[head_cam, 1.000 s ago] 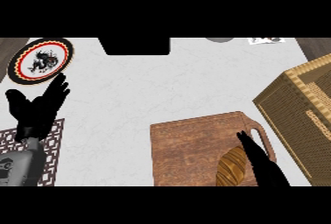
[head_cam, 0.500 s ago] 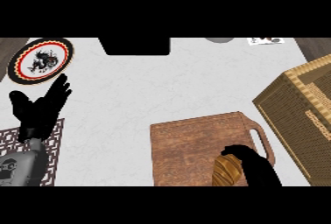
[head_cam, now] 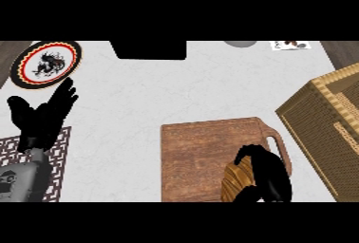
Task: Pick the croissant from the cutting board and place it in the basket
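A golden-brown croissant [head_cam: 237,179] lies on the lower right part of the wooden cutting board [head_cam: 200,152], near the view's lower edge. My right hand [head_cam: 268,173] is curled over the croissant's right side and hides part of it. The woven basket [head_cam: 329,123] stands at the right, its open top facing up, just beyond the board's handle [head_cam: 278,142]. My left hand [head_cam: 43,116] rests open at the left with fingers up, away from the board.
A round plate with a red and black pattern [head_cam: 46,63] sits at the upper left. A dark box [head_cam: 150,49] stands at the back edge. A patterned mat [head_cam: 42,161] lies under my left forearm.
The right hand's fingers went from stretched straight along the croissant to curled round it. The left hand has not moved.
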`<state>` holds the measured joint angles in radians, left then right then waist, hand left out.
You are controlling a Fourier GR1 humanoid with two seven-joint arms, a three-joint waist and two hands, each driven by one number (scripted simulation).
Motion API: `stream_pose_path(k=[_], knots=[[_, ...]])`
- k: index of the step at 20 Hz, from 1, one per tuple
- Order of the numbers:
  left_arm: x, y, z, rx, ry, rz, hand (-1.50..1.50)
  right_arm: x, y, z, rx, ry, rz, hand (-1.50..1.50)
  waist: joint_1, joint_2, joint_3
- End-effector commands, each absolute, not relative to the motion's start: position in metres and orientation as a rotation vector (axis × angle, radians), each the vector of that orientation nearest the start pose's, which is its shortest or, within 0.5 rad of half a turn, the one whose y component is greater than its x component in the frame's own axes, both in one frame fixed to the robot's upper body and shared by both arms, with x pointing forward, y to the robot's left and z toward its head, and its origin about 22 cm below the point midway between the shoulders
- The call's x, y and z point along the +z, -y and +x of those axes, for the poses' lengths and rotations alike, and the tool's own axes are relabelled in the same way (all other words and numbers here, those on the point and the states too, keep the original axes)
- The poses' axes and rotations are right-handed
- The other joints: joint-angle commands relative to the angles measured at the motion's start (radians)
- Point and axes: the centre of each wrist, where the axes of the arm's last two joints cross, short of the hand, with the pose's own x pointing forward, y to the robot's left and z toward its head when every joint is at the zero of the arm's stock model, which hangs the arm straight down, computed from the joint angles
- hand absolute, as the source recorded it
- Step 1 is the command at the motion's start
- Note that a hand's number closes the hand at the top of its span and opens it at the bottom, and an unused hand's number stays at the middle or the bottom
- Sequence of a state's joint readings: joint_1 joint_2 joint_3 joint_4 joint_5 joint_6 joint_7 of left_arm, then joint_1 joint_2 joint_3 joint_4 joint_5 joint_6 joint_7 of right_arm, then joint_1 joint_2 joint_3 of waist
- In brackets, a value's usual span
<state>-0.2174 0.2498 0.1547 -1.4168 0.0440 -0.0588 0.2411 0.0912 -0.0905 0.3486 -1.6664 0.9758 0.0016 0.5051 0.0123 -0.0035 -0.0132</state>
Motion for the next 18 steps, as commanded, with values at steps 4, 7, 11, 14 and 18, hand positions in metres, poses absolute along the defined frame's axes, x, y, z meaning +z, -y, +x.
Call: stream_pose_path(k=[4,7,11,14,18], knots=[[0.046,-0.291,0.302,-0.123,1.429,0.137,0.0,0.031,0.134,0.273,0.45,0.906,-0.939,1.5,0.066,0.025,0.012],[0.051,-0.292,0.309,-0.166,1.419,0.136,0.0,0.044,0.111,0.307,0.393,0.868,-0.983,1.5,0.086,0.03,0.013],[0.058,-0.291,0.312,-0.16,1.436,0.128,0.0,0.065,0.089,0.329,0.209,0.999,-0.938,1.5,0.095,0.025,0.016],[0.046,-0.295,0.308,-0.134,1.413,0.125,0.0,0.084,0.073,0.333,0.097,1.195,-0.95,1.5,0.077,0.017,0.014],[0.038,-0.293,0.306,-0.146,1.398,0.141,0.0,0.099,0.053,0.345,0.015,1.396,-1.031,1.5,0.072,0.015,0.012]])
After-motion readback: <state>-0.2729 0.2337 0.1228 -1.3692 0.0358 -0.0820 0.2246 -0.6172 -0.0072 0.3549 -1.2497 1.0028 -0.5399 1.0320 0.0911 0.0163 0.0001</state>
